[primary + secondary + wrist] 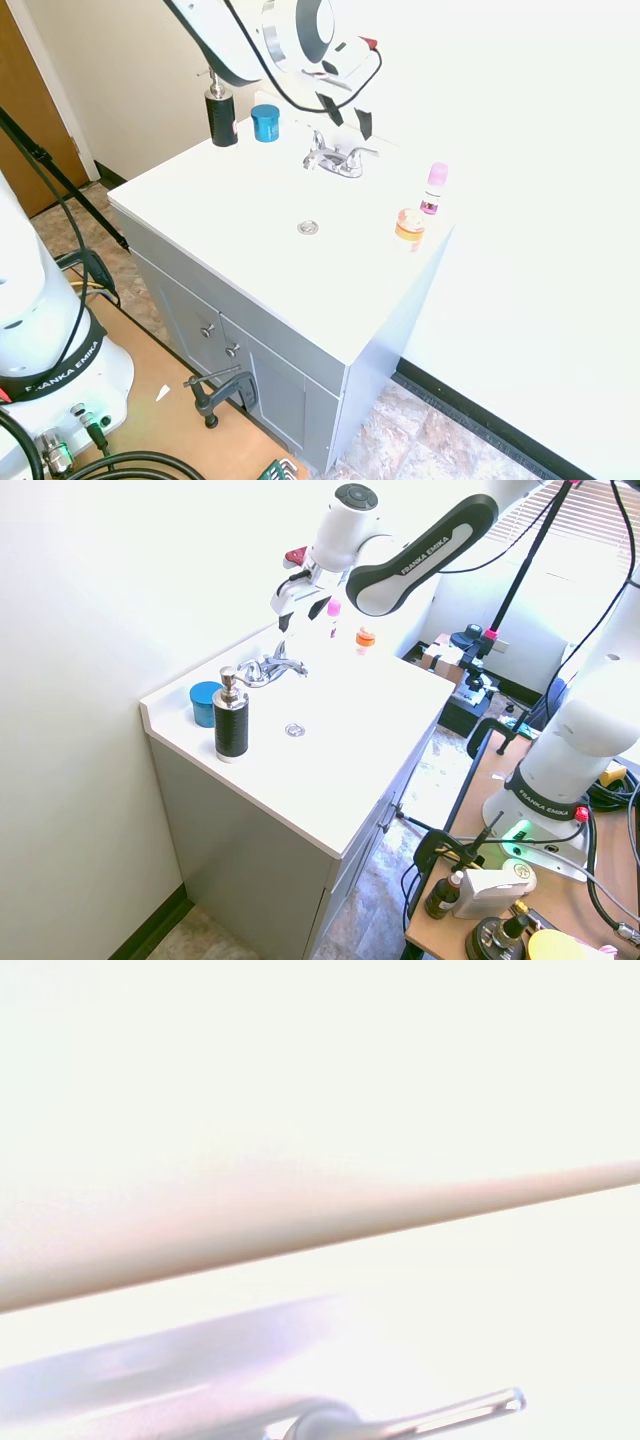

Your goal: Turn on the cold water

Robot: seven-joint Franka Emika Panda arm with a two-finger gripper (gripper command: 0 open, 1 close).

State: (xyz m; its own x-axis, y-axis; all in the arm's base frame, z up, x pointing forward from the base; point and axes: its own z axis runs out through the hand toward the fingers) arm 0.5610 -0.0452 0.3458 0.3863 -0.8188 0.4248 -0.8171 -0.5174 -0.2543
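Nearest on the white vanity top (230, 240), a round metal drain (308, 228), dry, no water anywhere. Further back, near the far wall, the chrome faucet (335, 160) with short spout and two slim lever handles, one reaching out to the right (364, 153) in the first exterior view, its twin on the left. To the left of it, a blue cup (265, 122) and a black pump bottle (221, 112); to the right, near the counter edge, an orange-lidded jar (409, 224) and a pink-capped bottle (435, 188). Just above and behind the faucet, the gripper (346, 116), fingers spread apart, empty, touching nothing. Best done slowly: lower with fingers kept parted, straddle or hook one lever only, then push along its arc rather than straight down. Which lever is cold: not marked, likely the right one by convention. In the wrist view, one lever tip (500, 1402) close below, so little descent left. Risk: slipping off slim, shiny chrome.
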